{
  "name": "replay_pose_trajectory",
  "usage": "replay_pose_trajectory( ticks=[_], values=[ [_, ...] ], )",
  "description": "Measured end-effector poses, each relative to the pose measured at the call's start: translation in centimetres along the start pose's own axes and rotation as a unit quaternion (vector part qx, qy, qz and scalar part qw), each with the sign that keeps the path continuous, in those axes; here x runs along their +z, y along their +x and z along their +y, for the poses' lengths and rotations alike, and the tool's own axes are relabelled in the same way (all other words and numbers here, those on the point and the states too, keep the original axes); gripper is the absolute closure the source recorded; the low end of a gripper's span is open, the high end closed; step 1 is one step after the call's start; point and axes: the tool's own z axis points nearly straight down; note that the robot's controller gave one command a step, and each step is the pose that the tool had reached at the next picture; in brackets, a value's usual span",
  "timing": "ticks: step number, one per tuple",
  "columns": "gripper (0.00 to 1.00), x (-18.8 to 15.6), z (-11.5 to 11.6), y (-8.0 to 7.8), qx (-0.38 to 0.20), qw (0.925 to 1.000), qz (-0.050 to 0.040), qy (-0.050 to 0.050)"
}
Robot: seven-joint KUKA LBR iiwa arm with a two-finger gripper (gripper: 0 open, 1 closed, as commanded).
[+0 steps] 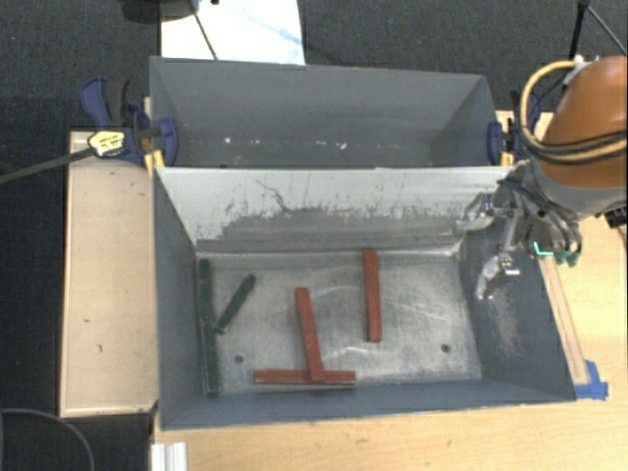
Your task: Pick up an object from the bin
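Pincer sits over the right slope of the bin; apart or together cannot be told; nearest thing, upright red bar, lies well apart mid-floor; should shift left, straddle its narrow width, then lower.

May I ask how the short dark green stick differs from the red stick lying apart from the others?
The short green stick is dark and shorter; the lone red stick is bright and longer. The green stick lies slanted; the red stick runs almost straight front to back. Both are slim bars flat on the bin floor.
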Motion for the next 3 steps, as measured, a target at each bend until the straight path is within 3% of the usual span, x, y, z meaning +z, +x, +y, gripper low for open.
replay_pose_trajectory(
  ticks=[2,3],
  values=[
    [0.0,-0.4,0.1,-0.2,-0.002,1.0,-0.0037,0.001],
    [1.0,-6.4,5.2,1.9,-0.107,0.9943,-0.0039,0.001]
  ],
)
